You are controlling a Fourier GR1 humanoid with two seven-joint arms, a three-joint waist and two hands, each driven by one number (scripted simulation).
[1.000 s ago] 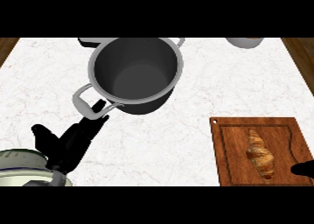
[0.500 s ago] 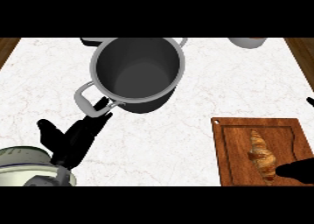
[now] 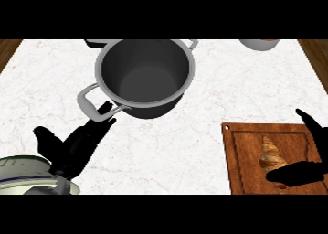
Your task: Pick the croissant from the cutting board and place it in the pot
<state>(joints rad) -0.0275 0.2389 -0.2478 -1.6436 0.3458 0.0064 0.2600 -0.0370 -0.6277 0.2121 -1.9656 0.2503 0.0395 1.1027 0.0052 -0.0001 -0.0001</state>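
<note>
Grey pot (image 3: 145,75) upright on white desk (image 3: 214,100), nothing visible inside. Croissant (image 3: 272,155) on board (image 3: 247,155), lower right. Right hand (image 3: 314,155) spread open around croissant, thumb over its lower part, fingers (image 3: 311,121) beyond, not closed. Left hand (image 3: 78,144) open, fingers straight toward pot handle (image 3: 88,97).
</note>
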